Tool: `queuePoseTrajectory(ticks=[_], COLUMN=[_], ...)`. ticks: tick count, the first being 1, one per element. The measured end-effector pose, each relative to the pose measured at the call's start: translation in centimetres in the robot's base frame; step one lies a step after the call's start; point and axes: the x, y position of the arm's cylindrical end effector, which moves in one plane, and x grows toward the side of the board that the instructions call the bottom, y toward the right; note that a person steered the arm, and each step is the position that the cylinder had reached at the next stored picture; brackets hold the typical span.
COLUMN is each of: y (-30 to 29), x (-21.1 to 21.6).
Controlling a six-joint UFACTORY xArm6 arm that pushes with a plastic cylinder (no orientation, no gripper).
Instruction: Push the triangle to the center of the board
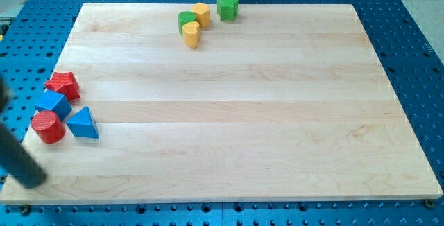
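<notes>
The single camera view shows the wooden board lying on a blue perforated counter, with two clusters of blocks on it. At the view's left edge sit four blocks packed close: the blue triangle, which is the task's thing, lies just right of a red cylinder, below and right of a blue cube, and a red star-like block sits above that cube. Near the view's top, well apart from these, stand a green cylinder, a yellow block, a yellow heart-like block and a green star. My tip shows as a dark, blurred rod end at the view's lower left, near the board's corner and below the red cylinder, touching no block. There is no pincer on this arm, only the rod, so nothing is clenched or grasped. The triangle is far from the centre, so the task looks barely begun. To do the push well, I judge the tip should come in on the triangle's left side, which is awkward because the red cylinder and blue cube crowd that side. Slipping in from below, between cylinder and triangle, then driving towards the view's right and slightly upward, seems the cleanest line. The push should pass through the triangle's middle, since an off-centre contact on a slanted face would likely spin it away.
</notes>
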Motion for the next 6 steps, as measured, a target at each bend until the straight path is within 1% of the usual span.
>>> queuePoseTrajectory(ticks=[1,2,3,4,5,6], y=[0.7,6.4,13.6,14.0,12.6,13.9], x=[-3.9,-8.1,-10.2,-9.1,-7.2,-6.4])
